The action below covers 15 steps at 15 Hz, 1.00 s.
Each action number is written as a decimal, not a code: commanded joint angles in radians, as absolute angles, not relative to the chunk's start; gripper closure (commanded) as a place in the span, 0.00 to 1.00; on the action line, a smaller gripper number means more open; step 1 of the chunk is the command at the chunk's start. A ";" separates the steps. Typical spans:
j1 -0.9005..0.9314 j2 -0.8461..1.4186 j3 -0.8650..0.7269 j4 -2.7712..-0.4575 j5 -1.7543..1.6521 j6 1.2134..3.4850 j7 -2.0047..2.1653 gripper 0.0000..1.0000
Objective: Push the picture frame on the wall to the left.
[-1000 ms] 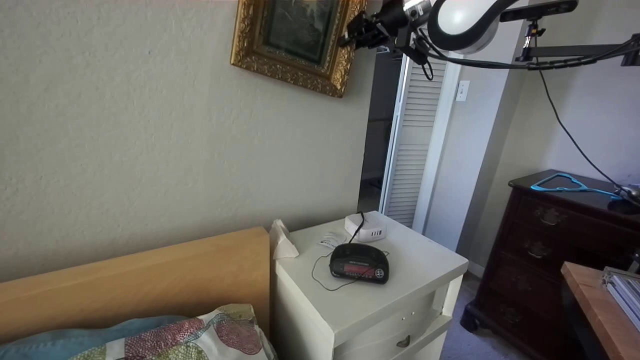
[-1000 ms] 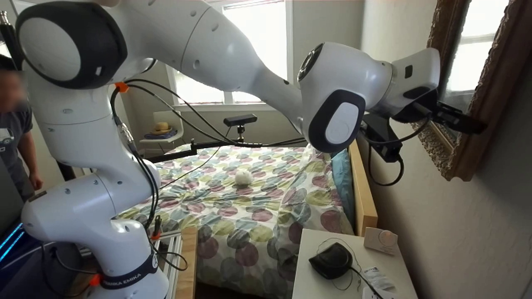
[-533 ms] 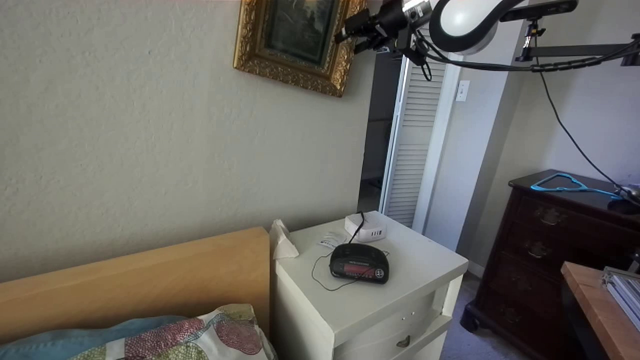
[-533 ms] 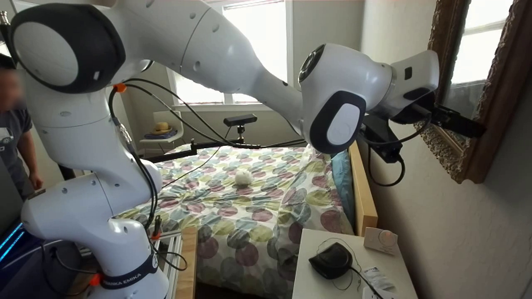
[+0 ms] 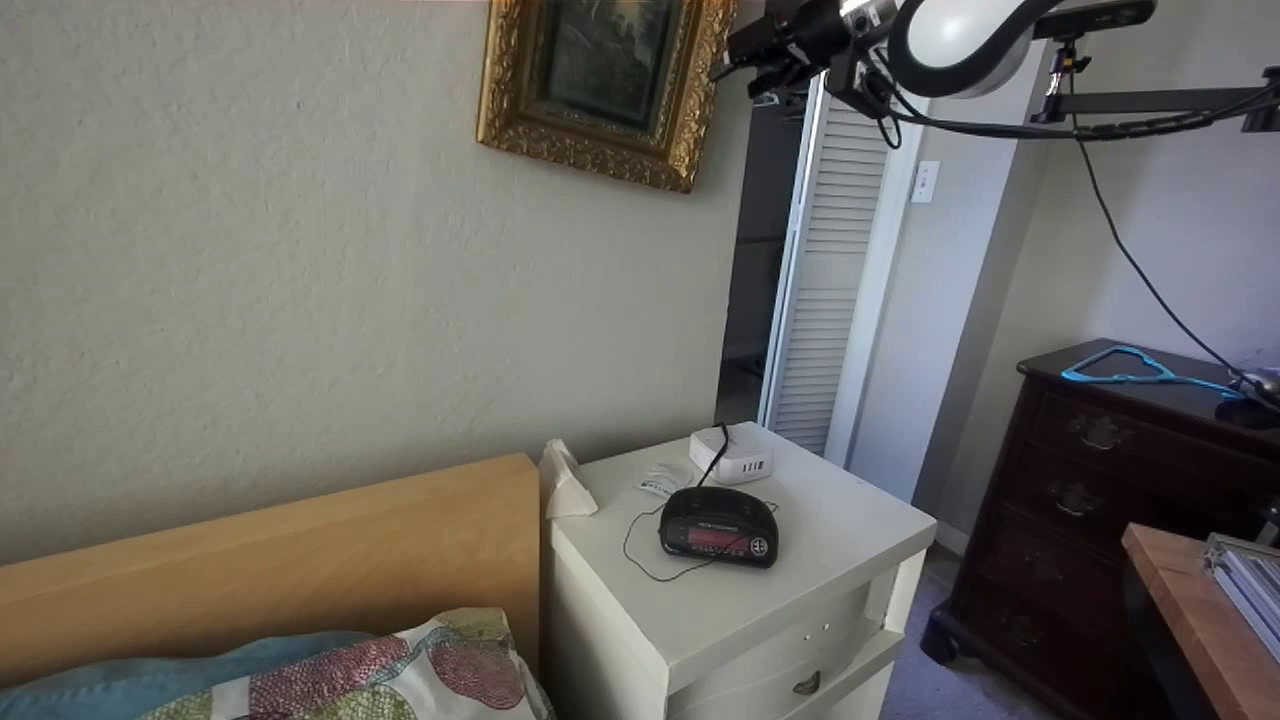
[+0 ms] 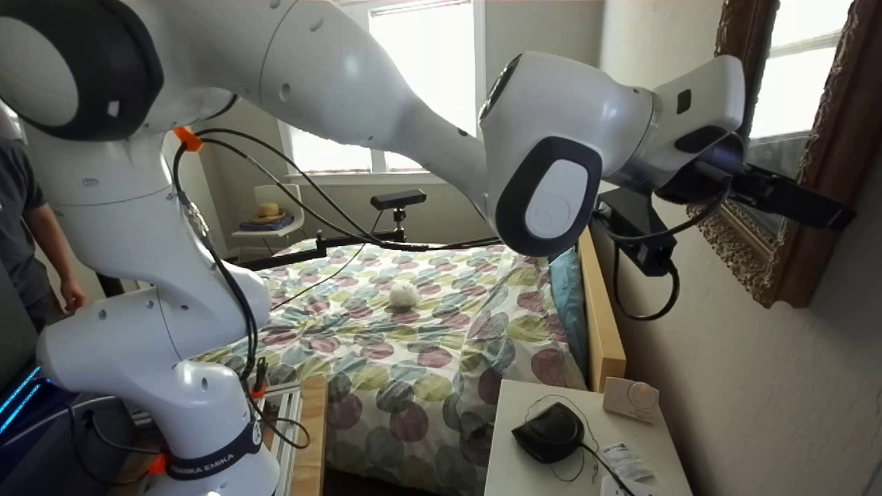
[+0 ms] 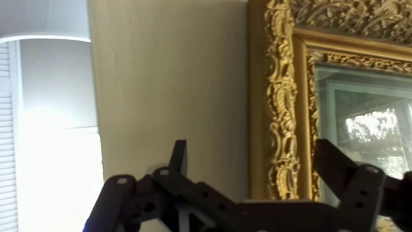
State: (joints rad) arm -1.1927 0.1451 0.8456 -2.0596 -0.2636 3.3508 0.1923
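The ornate gold picture frame (image 5: pixel 590 157) with its dark painting hangs on the pale beige wall (image 5: pixel 300 260), its top cut off in both exterior views. My gripper (image 5: pixel 738 82) is at the frame's right border there. In an exterior view the dark gripper fingers (image 6: pixel 820 207) reach past the near side border of the frame (image 6: pixel 792 275). Seen from the wrist, my gripper (image 7: pixel 251 148) stands open. One finger appears over bare wall (image 7: pixel 167 80), the other over the glass, and the gilded border of the frame (image 7: pixel 283 106) shows between them. Nothing is gripped; contact cannot be told.
Below the frame stands a white nightstand (image 5: pixel 640 590) with a black alarm clock (image 5: pixel 718 527) and a white box (image 5: pixel 735 455). A wooden headboard (image 5: pixel 300 550) is left of it. A louvred door (image 5: pixel 825 290) lies to the right. A person (image 6: pixel 34 220) stands behind the arm.
The gripper has opened and drawn back to the right in an exterior view. The frame's lower left corner has shifted slightly right and down there.
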 commanded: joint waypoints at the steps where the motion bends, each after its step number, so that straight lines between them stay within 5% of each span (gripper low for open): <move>1: -1.318 -0.027 0.892 -2.161 -0.278 3.285 0.225 0.00; 4: -1.347 -0.094 0.906 -2.193 -0.254 3.230 0.193 0.00; 5: -1.130 -0.105 0.701 -2.201 -0.183 3.217 0.120 0.00; 6: -1.267 -0.123 0.831 -2.216 -0.215 3.202 0.146 0.00; 9: -1.146 -0.206 0.704 -2.275 -0.142 3.101 0.089 0.00; 15: -0.764 -0.364 0.287 -2.414 0.011 2.910 -0.048 0.00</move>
